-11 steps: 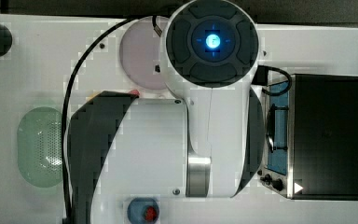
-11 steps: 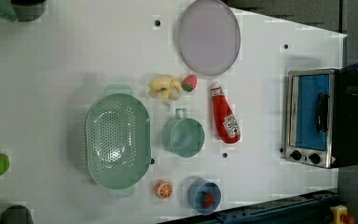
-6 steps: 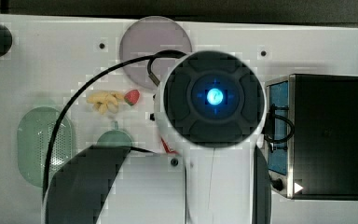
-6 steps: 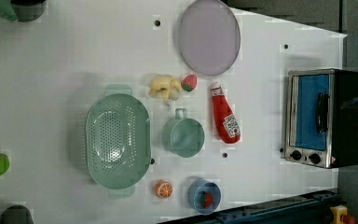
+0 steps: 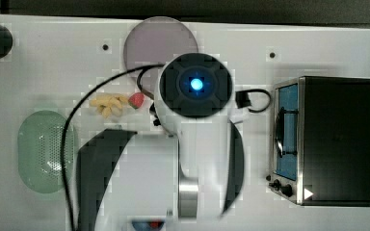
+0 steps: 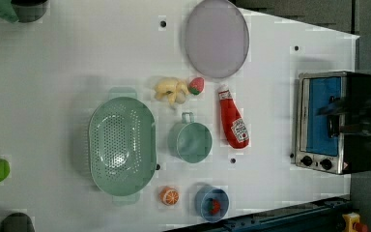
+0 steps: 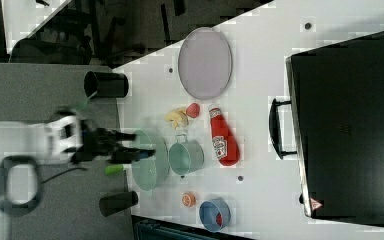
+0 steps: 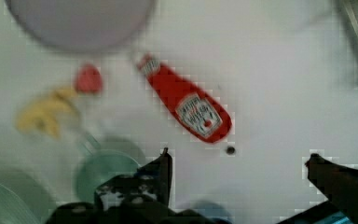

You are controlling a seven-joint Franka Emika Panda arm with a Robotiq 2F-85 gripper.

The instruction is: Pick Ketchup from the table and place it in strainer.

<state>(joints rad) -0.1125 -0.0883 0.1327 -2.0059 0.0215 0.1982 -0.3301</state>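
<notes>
The Ketchup (image 6: 234,121) is a red bottle with a white cap and label, lying flat on the white table between the teal mug and the toaster oven; it is also in the right view (image 7: 223,135). In the wrist view the Ketchup (image 8: 186,105) lies beyond my gripper (image 8: 238,156), which hangs above the table, open and holding nothing. The pale mint-green strainer (image 6: 121,145) stands on the left view's left, beyond the mug, with nothing in it. In the top view my arm hides the bottle, while the strainer (image 5: 41,151) shows at the top view's left.
A teal mug (image 6: 192,141) stands between bottle and strainer. A strawberry (image 6: 196,85) and bananas (image 6: 171,90) lie near the bottle's cap, below a lilac plate (image 6: 216,37). A toaster oven (image 6: 335,121) sits at the left view's right. An orange (image 6: 169,195) and blue dish (image 6: 211,203) are near the table edge.
The arm has swung across the top view, uncovering the bananas and strawberry. In the left view its dark end has come in over the toaster oven. The table's objects have not moved.
</notes>
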